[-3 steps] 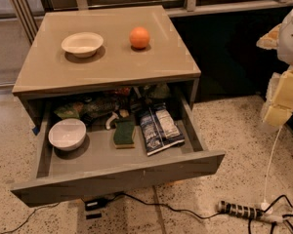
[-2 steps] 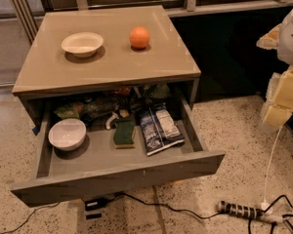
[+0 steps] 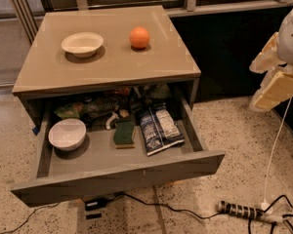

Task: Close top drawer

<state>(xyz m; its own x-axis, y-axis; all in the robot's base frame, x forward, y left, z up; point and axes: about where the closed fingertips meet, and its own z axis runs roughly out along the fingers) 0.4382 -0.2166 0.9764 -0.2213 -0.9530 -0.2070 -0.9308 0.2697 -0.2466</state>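
The top drawer (image 3: 117,177) of the grey cabinet stands pulled far out toward me, its plain flat front facing the floor side. Inside lie a white bowl (image 3: 67,133), a green sponge (image 3: 124,132), dark snack bags (image 3: 158,128) and more packets at the back. My gripper (image 3: 276,84) shows as white and cream parts at the right edge, raised well to the right of the drawer and apart from it.
A white bowl (image 3: 82,44) and an orange (image 3: 139,37) sit on the cabinet top (image 3: 112,67). A power strip (image 3: 239,210) and cables lie on the speckled floor at the front right. A dark wall and railing stand behind.
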